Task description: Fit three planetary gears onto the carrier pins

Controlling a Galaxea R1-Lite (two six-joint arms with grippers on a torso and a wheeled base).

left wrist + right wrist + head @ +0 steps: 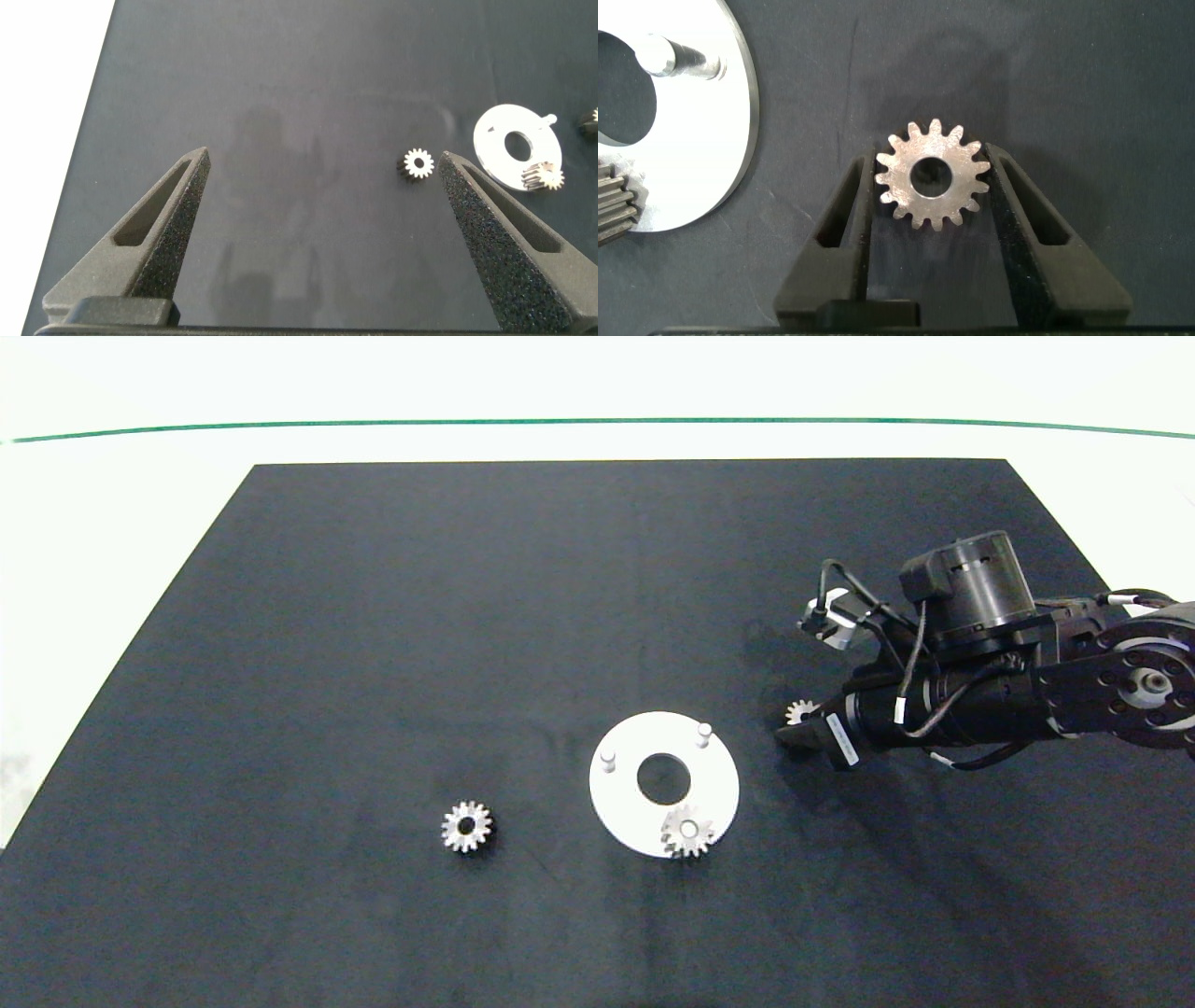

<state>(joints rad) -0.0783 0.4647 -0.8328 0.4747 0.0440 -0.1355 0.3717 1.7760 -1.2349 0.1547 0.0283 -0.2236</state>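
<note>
Black mat (373, 616) on white table (93, 523)

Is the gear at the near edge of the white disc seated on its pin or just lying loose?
Seated: the pin's top shows through the centre hole of the gear on the white disc.

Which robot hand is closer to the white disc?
The right gripper. It sits just beside the white disc, its fingers around a gear. The left gripper is far off, out of the head view.

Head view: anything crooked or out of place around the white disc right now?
Nothing stands out. One gear sits on the near pin of the white disc, two pins bare. Another gear lies flat on the mat, the third between the right claw's fingers.
</note>
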